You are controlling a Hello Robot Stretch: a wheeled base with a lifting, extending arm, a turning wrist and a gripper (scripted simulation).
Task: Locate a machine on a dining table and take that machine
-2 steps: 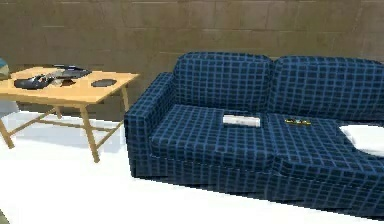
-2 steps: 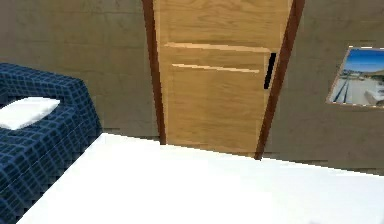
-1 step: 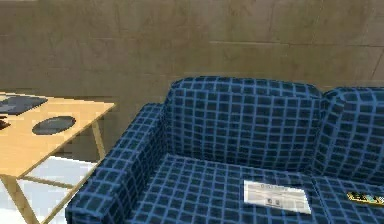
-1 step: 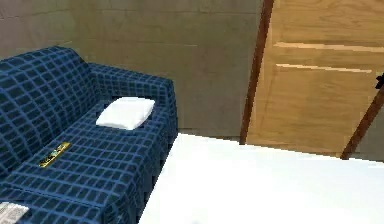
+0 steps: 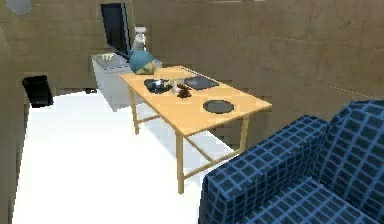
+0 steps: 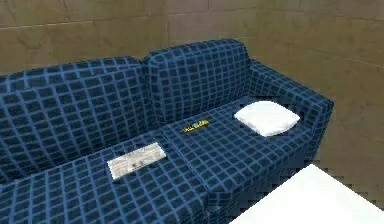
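A light wooden dining table point(image 5: 190, 112) stands in the middle of the forward view, running away toward the back wall. On it lie a dark round plate point(image 5: 217, 106) near the front, a dark flat square thing point(image 5: 200, 83) behind it, and a dark low thing point(image 5: 155, 86) on the left side. Small pale things point(image 5: 180, 89) sit between them. At the far end are a blue rounded object point(image 5: 140, 62) and a pale bottle shape point(image 5: 141, 40). I cannot tell which of these is the machine.
A grey cabinet point(image 5: 108, 72) with a dark screen point(image 5: 115, 28) stands behind the table, a black bin point(image 5: 38, 90) at the left wall. White floor point(image 5: 90, 160) lies left of the table. A blue checked sofa point(image 5: 300, 170) point(image 6: 90, 110) carries a white cushion point(image 6: 268, 117) and a paper point(image 6: 136, 161).
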